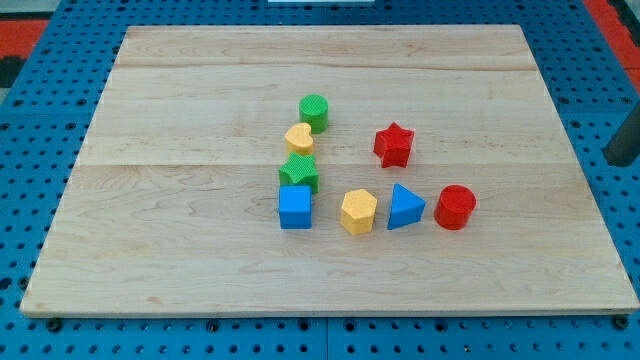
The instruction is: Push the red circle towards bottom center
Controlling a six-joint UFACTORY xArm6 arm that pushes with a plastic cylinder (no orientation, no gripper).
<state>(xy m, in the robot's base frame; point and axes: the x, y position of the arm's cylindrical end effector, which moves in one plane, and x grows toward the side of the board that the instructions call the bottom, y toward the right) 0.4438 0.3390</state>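
Observation:
The red circle [455, 207] stands on the wooden board [200, 80], right of centre and below the middle. A blue triangle [404, 207] lies just to its left, close beside it. A dark rod enters at the view's right edge; my tip [619, 160] is off the board's right side, far to the right of the red circle and a little higher in the view. It touches no block.
A red star [394, 145] sits above and left of the red circle. A yellow hexagon [358, 212] and a blue square [295, 208] continue the row leftward. A green star [300, 173], a yellow heart [298, 138] and a green circle [314, 112] stack upward from the blue square.

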